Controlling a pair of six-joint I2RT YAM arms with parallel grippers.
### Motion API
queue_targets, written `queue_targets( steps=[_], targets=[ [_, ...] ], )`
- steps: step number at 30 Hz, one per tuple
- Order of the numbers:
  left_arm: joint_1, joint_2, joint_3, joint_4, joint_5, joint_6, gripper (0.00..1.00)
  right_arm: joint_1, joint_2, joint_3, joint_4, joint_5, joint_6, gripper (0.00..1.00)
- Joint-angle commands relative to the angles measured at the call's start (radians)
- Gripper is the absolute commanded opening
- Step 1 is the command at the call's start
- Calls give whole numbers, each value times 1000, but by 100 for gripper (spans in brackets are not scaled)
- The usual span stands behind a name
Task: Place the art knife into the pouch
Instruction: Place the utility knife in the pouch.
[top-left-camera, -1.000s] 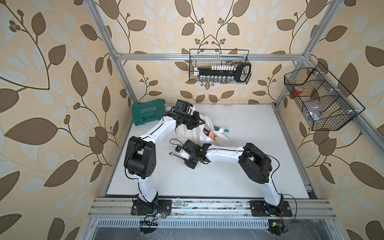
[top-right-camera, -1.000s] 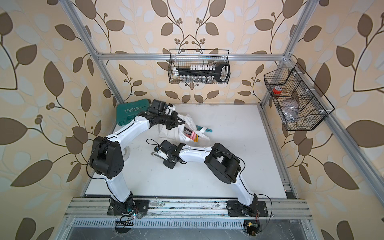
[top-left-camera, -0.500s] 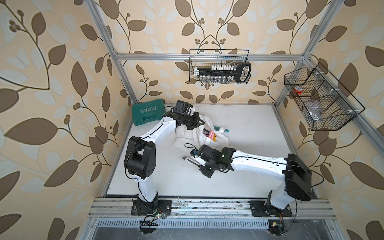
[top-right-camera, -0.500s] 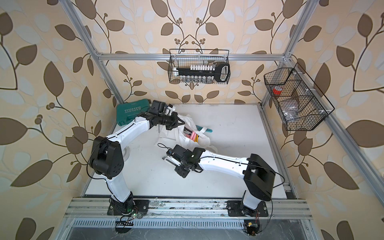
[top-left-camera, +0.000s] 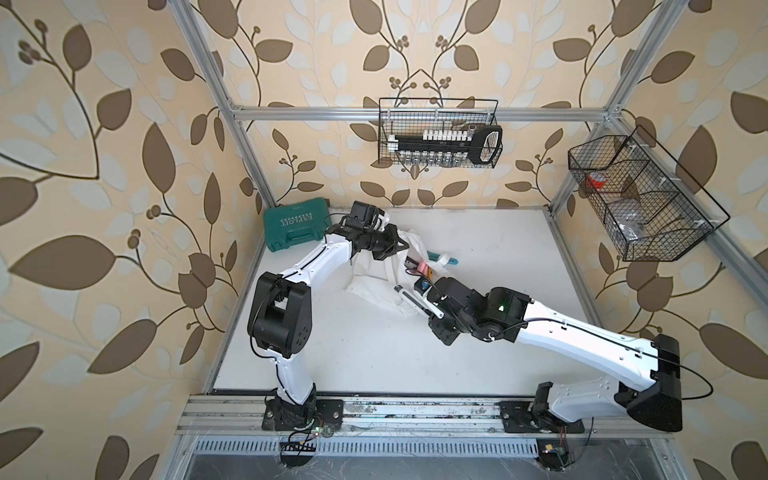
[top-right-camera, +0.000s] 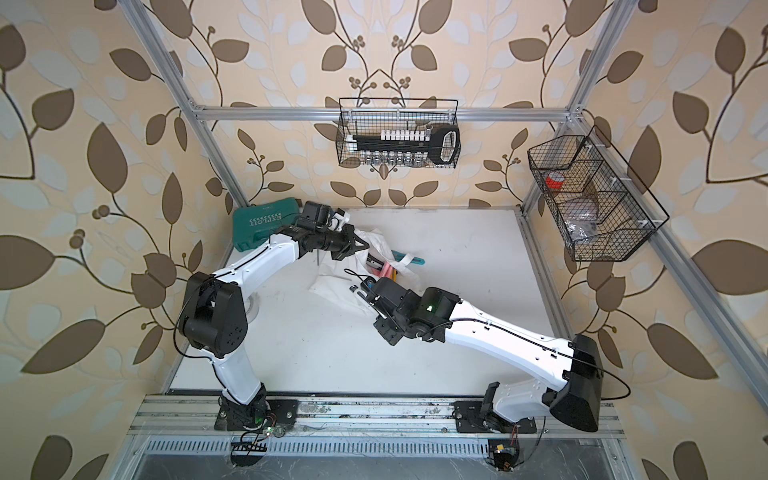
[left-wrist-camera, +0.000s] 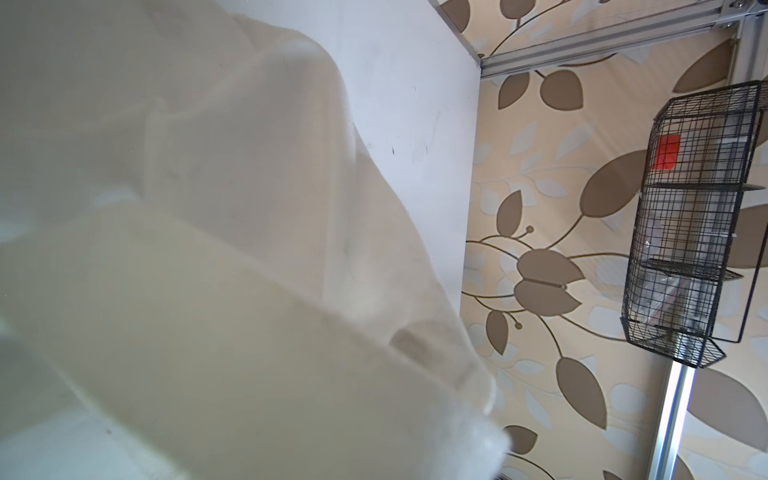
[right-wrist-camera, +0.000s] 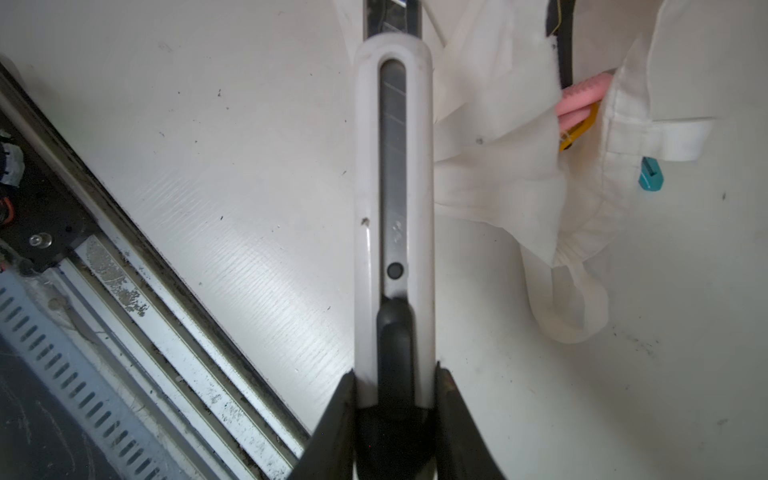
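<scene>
Aluminium rail (top-left-camera: 415, 409) along the front edge is where both arm bases are bolted. Beyond it, the right arm is stretched low over the white tabletop (top-left-camera: 374, 357) towards the middle. The right tool (right-wrist-camera: 395, 386) is closed partway on the art knife (right-wrist-camera: 395, 199): the rear end of the white handle is clamped between the two black fingers (right-wrist-camera: 332, 415), and the dark grey slider is turned up to the wrist camera.

In both top views the knife's far end is seen over the near corner of the pouch (top-left-camera: 374, 282). Whether it touches the cloth cannot be told, and it is not inside.

The pouch is crumpled on the tabletop, with its mouth turned towards the right arm. A pink item (right-wrist-camera: 582, 99) and a yellow item (right-wrist-camera: 579, 131) are seen sticking out of the mouth. A teal item (right-wrist-camera: 650, 174) is crossed by a white strap just beside it.

At the pouch's far edge, the left tool (top-left-camera: 399, 246) is closed tight and a fold of the cloth is pinched and raised. The left wrist view is largely filled by blurred white cloth.

Behind the left arm, a green case (top-left-camera: 293, 226) is set in the far left corner. On the back wall a wire basket (top-left-camera: 436, 137) is hung, holding a black-handled tool and a row of small white pieces. A second basket (top-left-camera: 640, 199) with a red object is fixed to the right-hand frame.
</scene>
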Motion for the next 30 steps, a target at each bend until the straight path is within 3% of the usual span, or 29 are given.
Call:
queue_targets(
  steps=[1,12,30],
  targets=[
    [10,-51,2,12,0,10,0,-35,-46,33,-63,54,27,27],
    [10,-48,-3,14,3,10,0,-156,-38,64,-66,56,-18,28],
    [10,-60,-2,7,8,16,0,-314,256,145,128,-148,-96,28]
  ],
)
